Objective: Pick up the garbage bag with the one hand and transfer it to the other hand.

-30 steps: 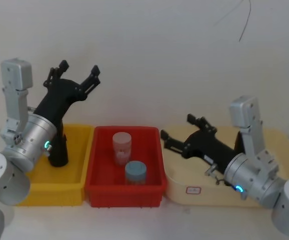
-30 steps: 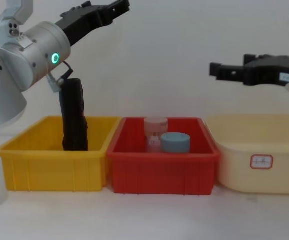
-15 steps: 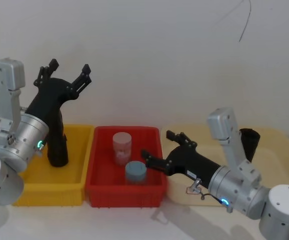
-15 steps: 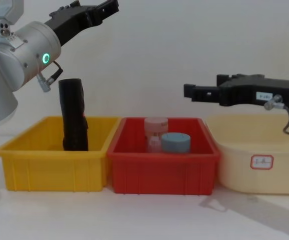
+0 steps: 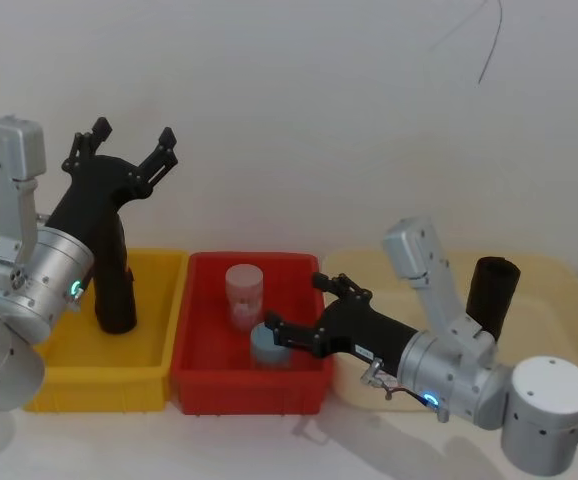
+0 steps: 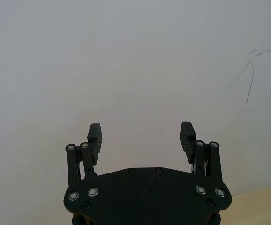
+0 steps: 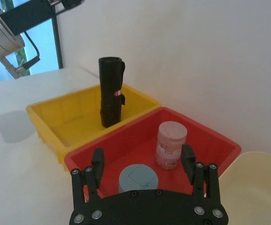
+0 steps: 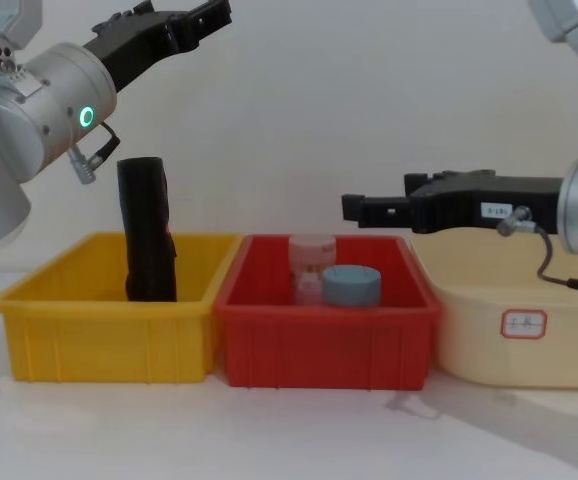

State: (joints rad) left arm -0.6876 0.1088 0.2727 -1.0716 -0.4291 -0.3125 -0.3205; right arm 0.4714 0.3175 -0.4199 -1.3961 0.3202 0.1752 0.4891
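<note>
The garbage bag [image 5: 114,290] is a tall black roll standing upright at the back of the yellow bin [image 5: 154,365]; it also shows in the chest view [image 8: 147,232] and the right wrist view [image 7: 110,91]. My left gripper [image 5: 132,135] is raised well above the bag, open and empty, pointing up at the wall [image 6: 141,133] [image 8: 197,15]. Over the red bin [image 5: 204,375] hangs my right gripper [image 5: 297,305], open and empty, its fingers reaching left just above the jars [image 8: 355,208] [image 7: 142,158]. It is well apart from the bag.
The red bin [image 8: 324,335] holds a pink jar [image 5: 243,293] and a blue-lidded jar [image 5: 270,343]. A cream tub [image 5: 559,290] at the right contains a second black roll [image 5: 491,292]. A white wall stands close behind the bins.
My right gripper has swung left from over the cream tub to over the red bin, uncovering the black roll in the tub. The left gripper drew slightly left and stayed raised.
</note>
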